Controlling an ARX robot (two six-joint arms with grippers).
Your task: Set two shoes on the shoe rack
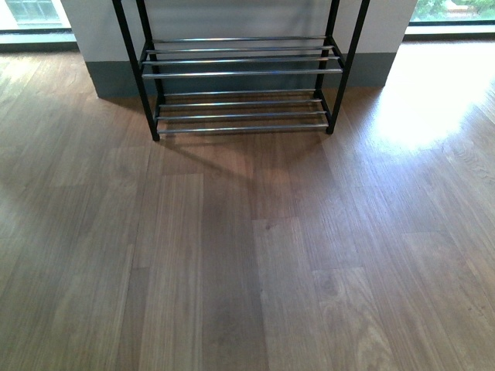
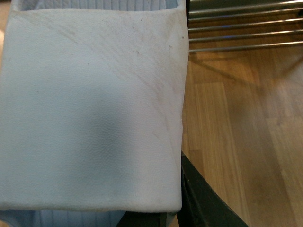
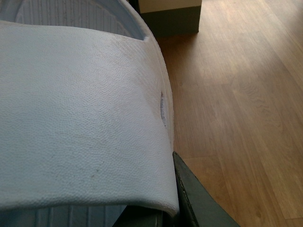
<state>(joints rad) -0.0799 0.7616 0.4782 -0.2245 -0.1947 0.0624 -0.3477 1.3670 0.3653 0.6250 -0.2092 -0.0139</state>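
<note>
Neither arm shows in the front view. In the left wrist view, the left end effector point(image 2: 156, 161) is closed on the side of a slide point(image 2: 90, 109). One dark finger point(image 2: 208, 203) lies flush against the strap's outer edge, and its partner is hidden under the strap. The right wrist view shows the same pose. The right end effector point(image 3: 154, 161) clamps a second slide point(image 3: 80, 118) at its side, with one dark grey finger point(image 3: 199, 203) pressed along the edge and the other out of sight beneath.
</note>
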